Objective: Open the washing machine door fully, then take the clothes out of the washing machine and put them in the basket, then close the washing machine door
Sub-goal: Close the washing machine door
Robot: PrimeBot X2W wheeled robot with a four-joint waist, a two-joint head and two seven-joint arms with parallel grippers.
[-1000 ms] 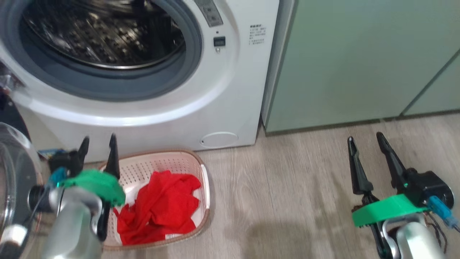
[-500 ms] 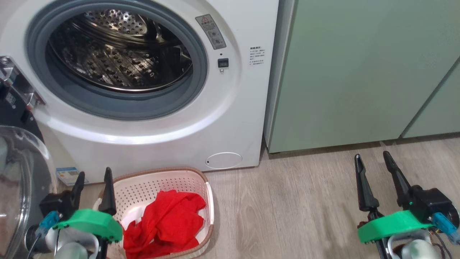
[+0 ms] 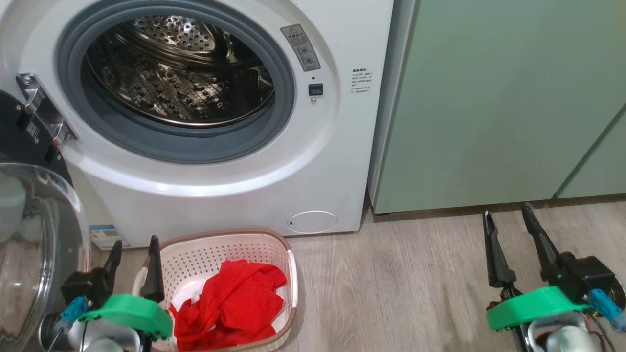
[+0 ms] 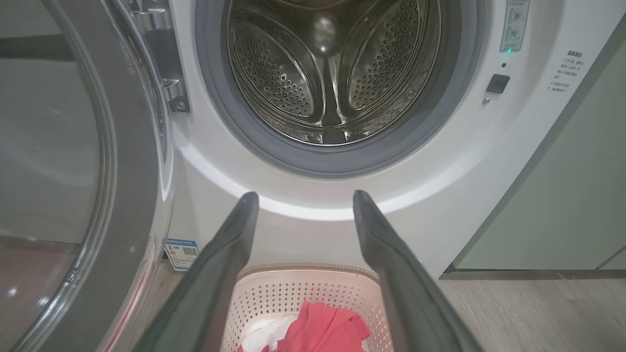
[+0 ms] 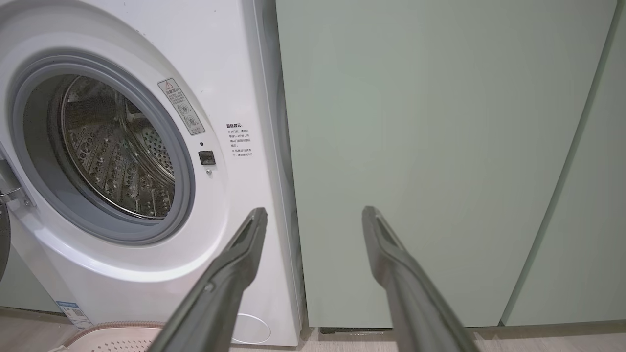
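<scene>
Camera has tilted up: bright red clothes (image 3: 230, 308) lie in the cream perforated basket (image 3: 220, 233) before the big white washing machine (image 3: 220, 195), steel drum (image 3: 181, 78) bare; left gripper (image 3: 136, 240) and right gripper (image 3: 506, 211) gape empty; its glossy black-framed round door (image 3: 34, 234) needs closing

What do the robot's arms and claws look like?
The left claw and right claw each have two long, thin, dark fingers that taper to points, fixed on a black block. Behind each block is a bright green plastic collar, then a rounded silvery forearm. A small blue plug with thin dark wires sits by each wrist.
</scene>
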